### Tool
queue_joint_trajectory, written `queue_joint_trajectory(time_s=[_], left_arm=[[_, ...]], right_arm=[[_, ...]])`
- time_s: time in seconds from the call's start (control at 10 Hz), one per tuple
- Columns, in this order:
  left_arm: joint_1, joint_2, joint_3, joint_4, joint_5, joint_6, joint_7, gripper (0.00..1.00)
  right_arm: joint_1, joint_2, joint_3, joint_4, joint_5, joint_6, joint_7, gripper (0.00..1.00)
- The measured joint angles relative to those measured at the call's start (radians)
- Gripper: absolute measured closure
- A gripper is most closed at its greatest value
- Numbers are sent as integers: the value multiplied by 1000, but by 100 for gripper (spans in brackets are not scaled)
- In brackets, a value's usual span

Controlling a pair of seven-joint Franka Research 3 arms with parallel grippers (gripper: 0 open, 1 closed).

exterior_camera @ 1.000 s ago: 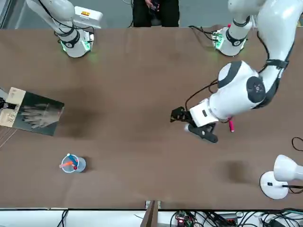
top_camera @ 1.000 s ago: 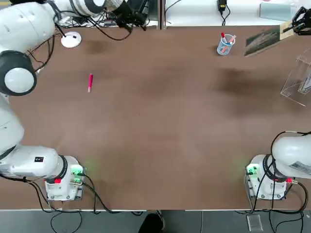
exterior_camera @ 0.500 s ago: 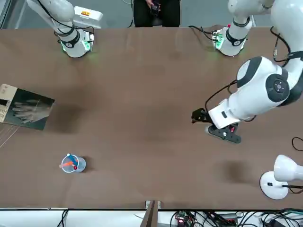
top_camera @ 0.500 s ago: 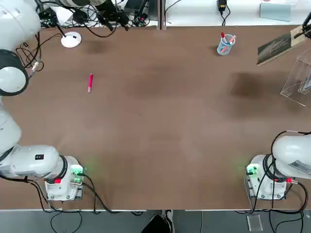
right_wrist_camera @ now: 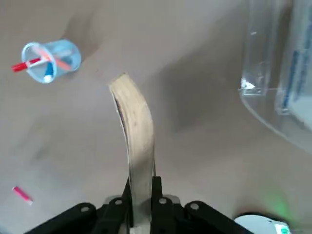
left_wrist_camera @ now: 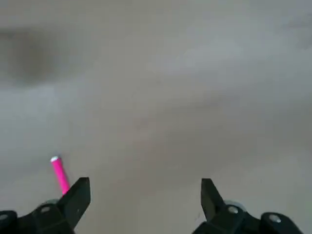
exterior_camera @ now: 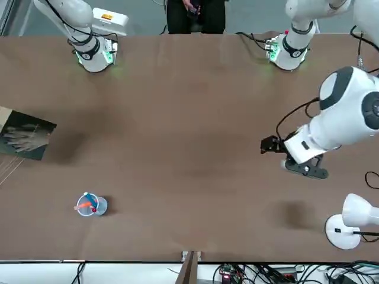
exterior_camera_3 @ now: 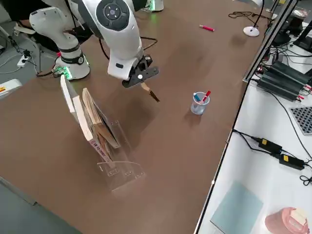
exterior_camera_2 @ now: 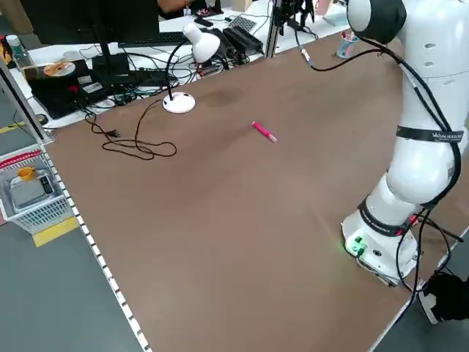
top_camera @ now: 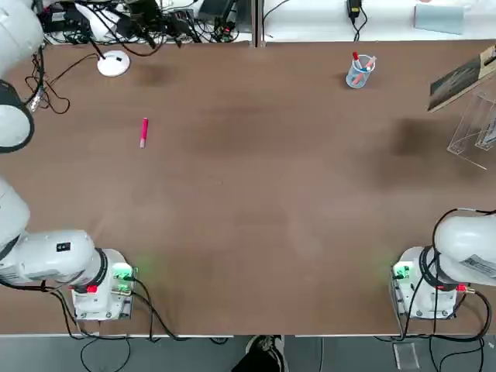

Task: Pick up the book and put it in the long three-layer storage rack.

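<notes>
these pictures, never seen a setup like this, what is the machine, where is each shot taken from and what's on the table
Two white robot arms stand side by side at a brown table. Cameras look from overhead, from across the table, from each side, and from each wrist. The right gripper is shut on the book, held in the air near the clear storage rack, which already holds a few books. The left gripper hangs open and empty over the table. On the table lie a pink pen, a pen cup and a white desk lamp.

Right gripper (right_wrist_camera: 141, 195) raised near the table's right far corner, fingers clamped; left gripper (left_wrist_camera: 145, 197) wide apart, hovering over the left far area.
</notes>
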Motion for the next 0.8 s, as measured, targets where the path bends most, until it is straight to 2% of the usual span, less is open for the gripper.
queue_joint_trajectory(time_s=[0.4,0.8], left_arm=[[-40,-33,133,-1,1,-86,57,0],[-103,-36,313,-7,2,-79,91,0]], right_arm=[[0,51,2,69,-97,-5,34,85],[-9,111,-1,146,-164,-22,32,85]])
